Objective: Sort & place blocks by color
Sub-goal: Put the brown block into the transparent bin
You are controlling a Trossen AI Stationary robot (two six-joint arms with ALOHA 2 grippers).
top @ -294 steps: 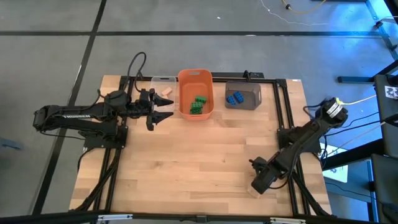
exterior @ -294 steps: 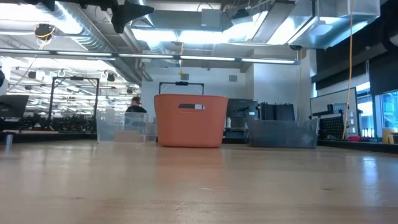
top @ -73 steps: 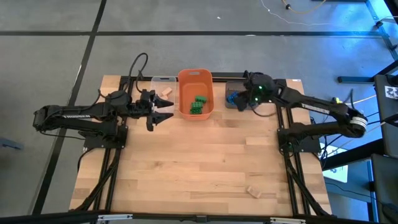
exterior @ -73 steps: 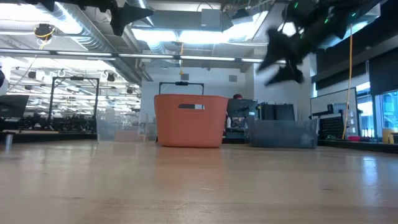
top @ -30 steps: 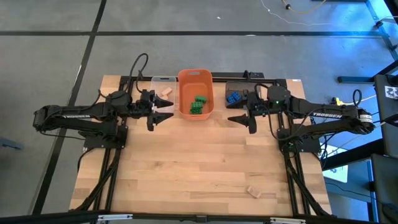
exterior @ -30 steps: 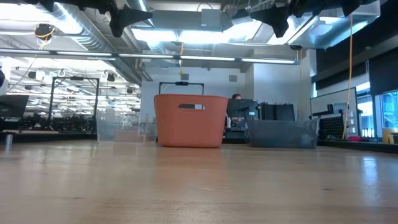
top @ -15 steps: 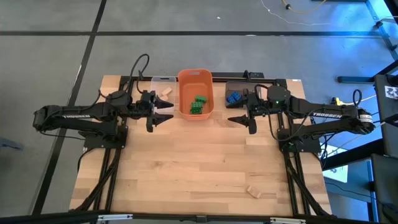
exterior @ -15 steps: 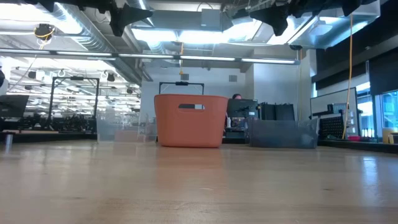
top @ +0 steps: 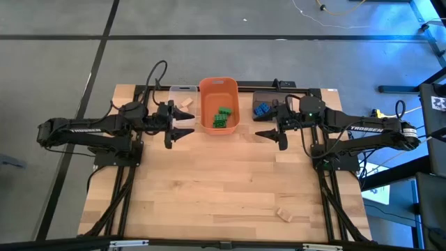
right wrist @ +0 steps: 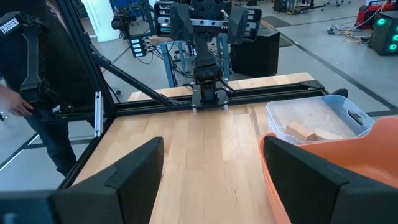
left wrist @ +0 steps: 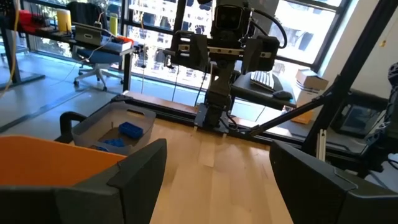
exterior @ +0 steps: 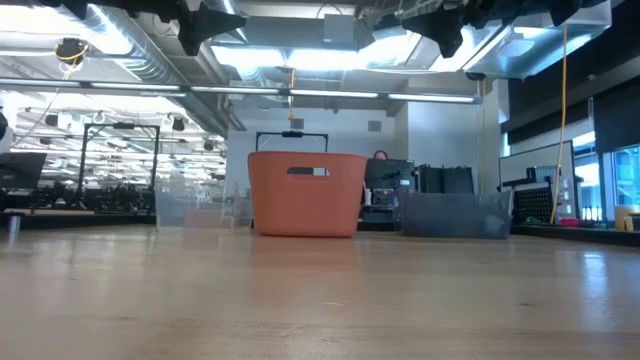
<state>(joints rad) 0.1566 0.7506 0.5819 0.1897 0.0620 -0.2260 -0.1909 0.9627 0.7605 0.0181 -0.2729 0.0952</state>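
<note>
Three bins are sitting in a row along the table's (top: 223, 188) far edge: a clear bin (top: 182, 98) on the left, an orange bin (top: 219, 89) in the middle, a grey-brown bin (top: 272, 100) on the right. Green blocks (top: 222, 117) are lying in a cluster inside the orange bin; roughly three, though an exact count is not possible because they are bunched together. Blue blocks (top: 262, 109) are lying in the grey-brown bin; the left wrist view is showing at least two there (left wrist: 126, 133). Tan blocks (right wrist: 309, 132) are resting in the clear bin, two visible from the right wrist view. One more tan block (top: 283, 214) is lying alone on the bare wood near the table's front right, well apart from the bins and from both arms. The left gripper (top: 182, 125) is hovering just in front of the clear bin, pointing toward the table's middle, its fingers spread wide with nothing between them. The right gripper (top: 268, 132) is hovering just in front of the grey-brown bin, pointing back toward the left one, its fingers likewise spread apart and carrying nothing. In the right wrist view a person (right wrist: 37, 93) is standing beside the table.
</note>
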